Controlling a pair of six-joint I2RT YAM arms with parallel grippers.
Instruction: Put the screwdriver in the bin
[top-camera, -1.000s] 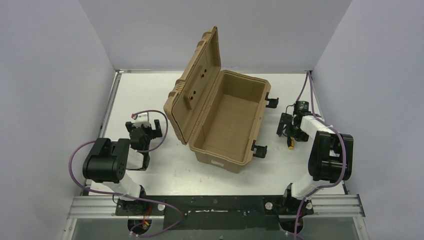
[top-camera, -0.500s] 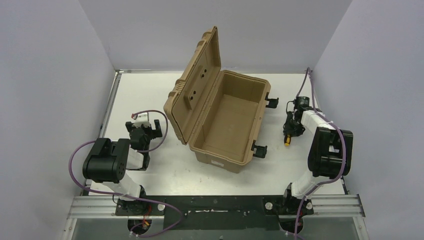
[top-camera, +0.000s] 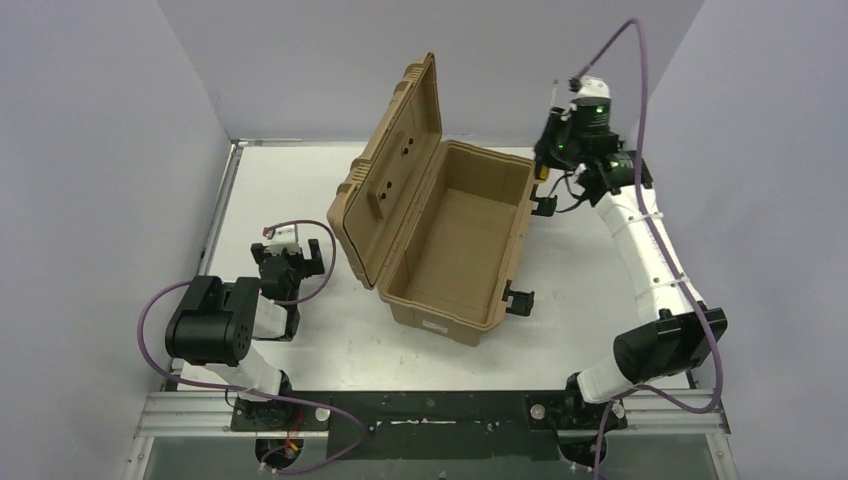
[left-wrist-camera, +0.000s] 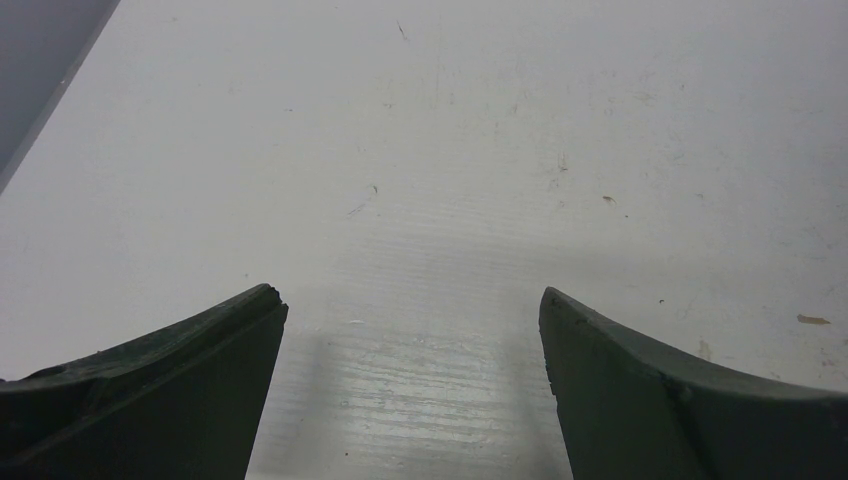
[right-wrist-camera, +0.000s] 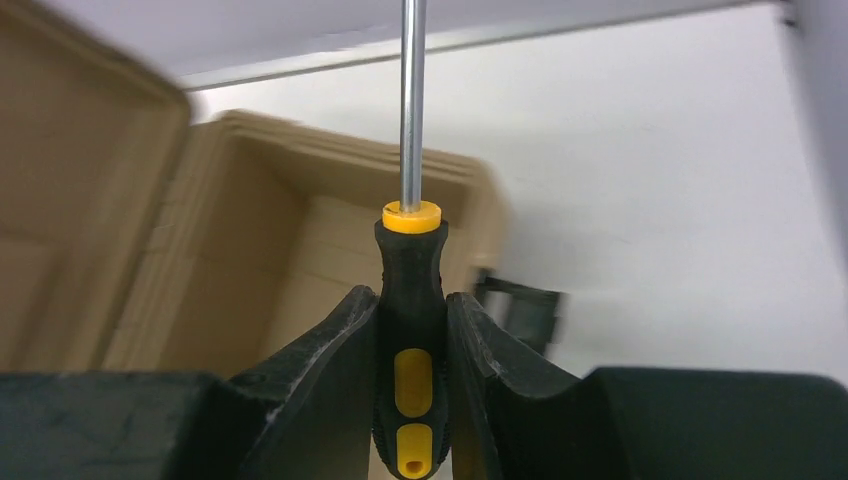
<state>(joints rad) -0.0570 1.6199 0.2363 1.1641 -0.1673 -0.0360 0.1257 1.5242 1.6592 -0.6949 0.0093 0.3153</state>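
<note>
Tan bin (top-camera: 432, 312): one. One screwdriver (right-wrist-camera: 410, 255), clamped in right gripper (right-wrist-camera: 410, 300). Left gripper (left-wrist-camera: 409, 296) spread apart.

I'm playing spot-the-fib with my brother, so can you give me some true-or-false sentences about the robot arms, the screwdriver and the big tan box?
1. The right gripper is shut on the small screwdriver with the black-and-yellow handle. True.
2. The large tan plastic bin has its ribbed lid closed. False: the lid stands open.
3. The left gripper is holding something. False: it is open and empty over the white table.
4. The screwdriver is not in the bin yet. True.
</note>
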